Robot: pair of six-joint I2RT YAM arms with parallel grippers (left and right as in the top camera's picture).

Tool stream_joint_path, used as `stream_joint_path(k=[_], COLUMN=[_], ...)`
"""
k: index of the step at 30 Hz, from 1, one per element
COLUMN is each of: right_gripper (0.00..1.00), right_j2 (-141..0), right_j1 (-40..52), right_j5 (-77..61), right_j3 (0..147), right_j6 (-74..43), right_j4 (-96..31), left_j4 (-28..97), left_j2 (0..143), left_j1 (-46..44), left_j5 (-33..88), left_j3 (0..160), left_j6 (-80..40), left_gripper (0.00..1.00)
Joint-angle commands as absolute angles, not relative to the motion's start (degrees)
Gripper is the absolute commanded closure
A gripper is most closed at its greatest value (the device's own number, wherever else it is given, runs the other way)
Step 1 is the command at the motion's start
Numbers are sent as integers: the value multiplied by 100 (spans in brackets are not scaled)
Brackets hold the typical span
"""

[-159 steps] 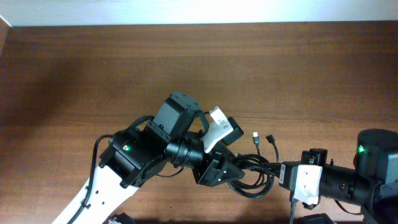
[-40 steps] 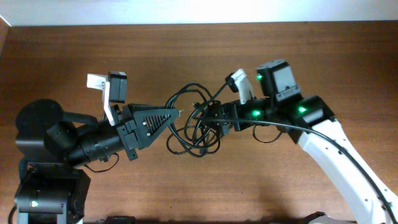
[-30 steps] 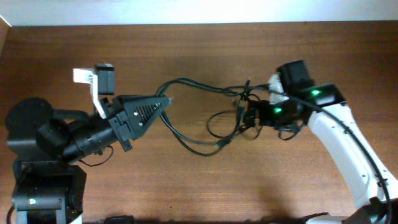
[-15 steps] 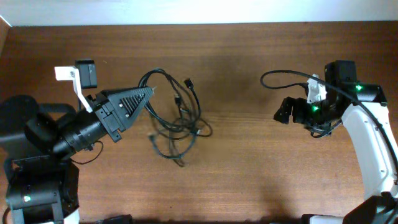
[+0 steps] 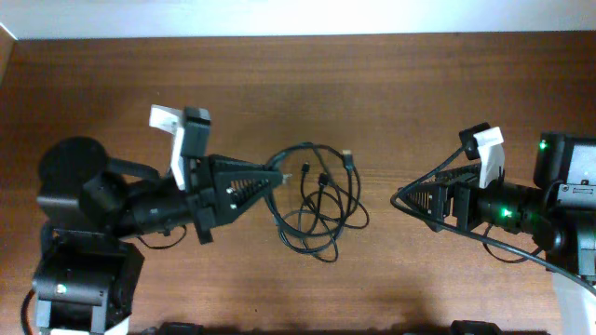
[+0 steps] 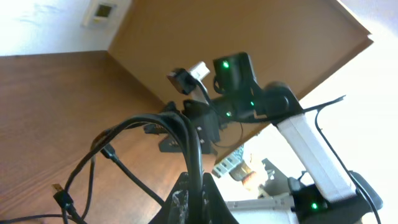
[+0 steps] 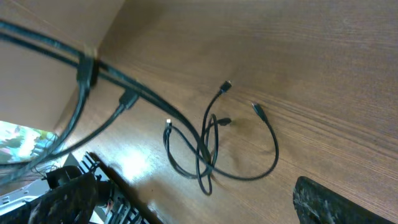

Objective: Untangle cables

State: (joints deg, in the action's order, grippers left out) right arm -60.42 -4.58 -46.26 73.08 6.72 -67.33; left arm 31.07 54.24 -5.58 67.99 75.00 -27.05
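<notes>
The cables [image 5: 318, 197] are thin black cords with small plug ends, hanging in loose overlapping loops from my left gripper over the middle of the wooden table [image 5: 186, 93]. My left gripper [image 5: 282, 175] points right at the loops' left edge. In the left wrist view this gripper [image 6: 200, 186] is shut on the cables [image 6: 186, 134], which rise from its jaws and droop left. My right gripper [image 5: 414, 203] points left, a short way right of the loops. In the right wrist view it [image 7: 193, 183] stands wide open and empty, the cables [image 7: 208, 140] hanging over the table beyond it.
Dark cords [image 7: 81, 65] cross the top left of the right wrist view, close to the camera. A white wall borders the table's far edge [image 5: 298, 35]. The left arm's base [image 5: 74, 279] fills the bottom left, the right arm's body [image 5: 559, 214] the far right.
The left gripper has risen and swung left to just left of the table's middle with the bundle in it. The right arm has drawn back low on the right and no longer carries a cable loop.
</notes>
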Motion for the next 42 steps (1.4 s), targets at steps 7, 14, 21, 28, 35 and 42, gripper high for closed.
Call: stream_joint_path(k=[7,14,21,28,35,42], right_gripper=[0,0,0,0,0,0], right_j2=[-6014,-6086,-6661,-6665,-6665,-6665], right_j1=[-489,-491,-502,-502,-502,-502], right_j5=[-4737,-3677,-2561,-2178,-2178,-2180], right_j3=[7330,7330,7330,7330,7330,7330], right_j6=[773,631,-8,-1747,-1747,-1747], right_j4=[-6886,-7273,-7328,-6785,-6722,-6726], left_j4=[5186,5966,6224,5070,4285,4191], left_j2=[7118,8637,8777,10090,11240,11391], left_j1=[-1920,-2480,-4683,-5957,-6114,-6246], left_j5=[2432,2029,1212,1216,1216,1210], left_j3=[7601,7601,7365,6860,6860,6827], left_j6=[-2217,-899,637,478,62,-89], left_gripper=[1,1,1,1,16,96])
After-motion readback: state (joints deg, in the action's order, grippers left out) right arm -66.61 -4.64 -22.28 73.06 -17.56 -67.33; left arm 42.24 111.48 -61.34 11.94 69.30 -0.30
